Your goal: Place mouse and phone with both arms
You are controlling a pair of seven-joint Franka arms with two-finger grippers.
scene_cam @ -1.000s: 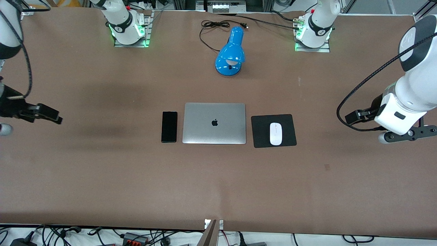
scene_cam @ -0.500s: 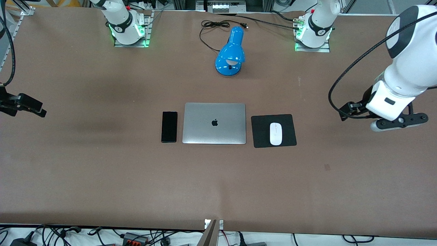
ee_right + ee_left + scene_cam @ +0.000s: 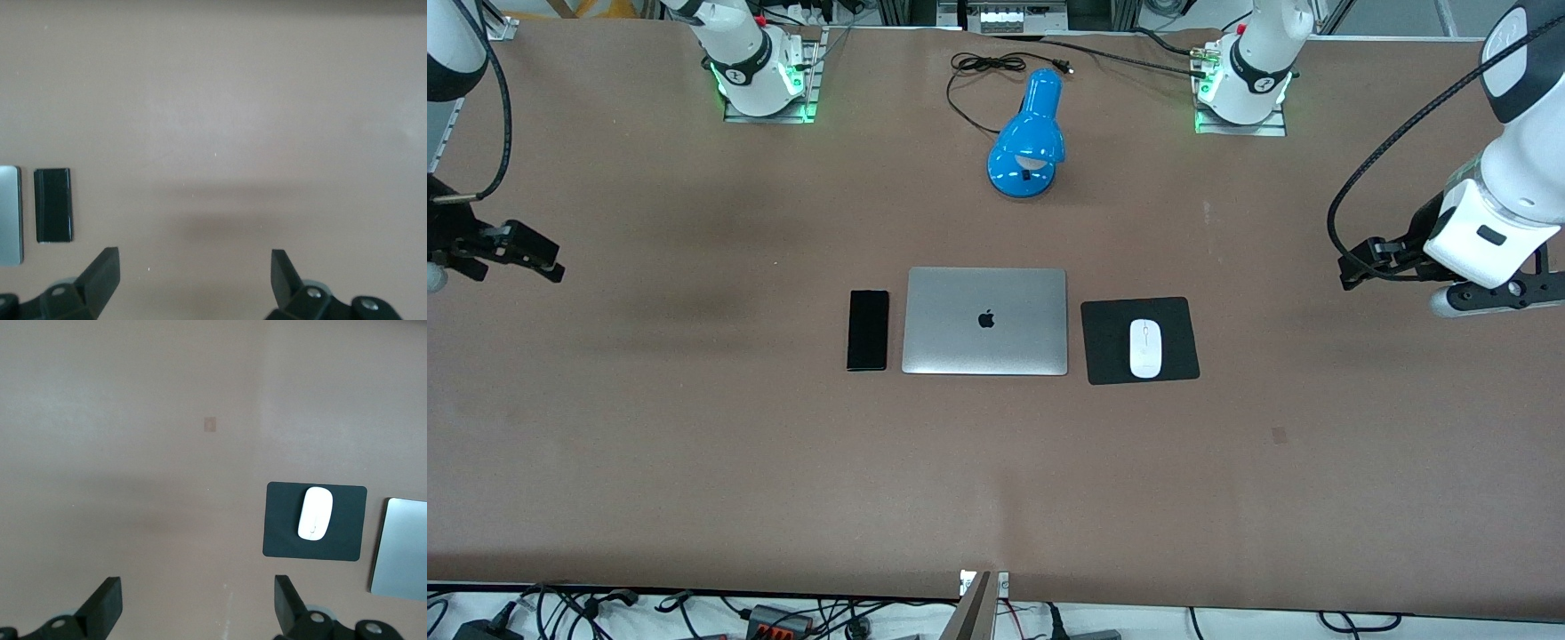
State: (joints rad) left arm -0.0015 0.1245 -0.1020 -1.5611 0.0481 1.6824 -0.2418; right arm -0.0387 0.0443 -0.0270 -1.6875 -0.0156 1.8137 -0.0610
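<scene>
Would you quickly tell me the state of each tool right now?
Left tool: open, holding nothing, over bare table toward the left arm's end.
Right tool: open, holding nothing, over bare table toward the right arm's end.

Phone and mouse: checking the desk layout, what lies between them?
In the front view, a closed silver laptop lies between the slim black phone and the white oval mouse, which rests on a square black pad.

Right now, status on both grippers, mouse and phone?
Left gripper and right gripper open, empty, over bare table. Mouse on pad; phone beside laptop. Nothing obstructing.
</scene>
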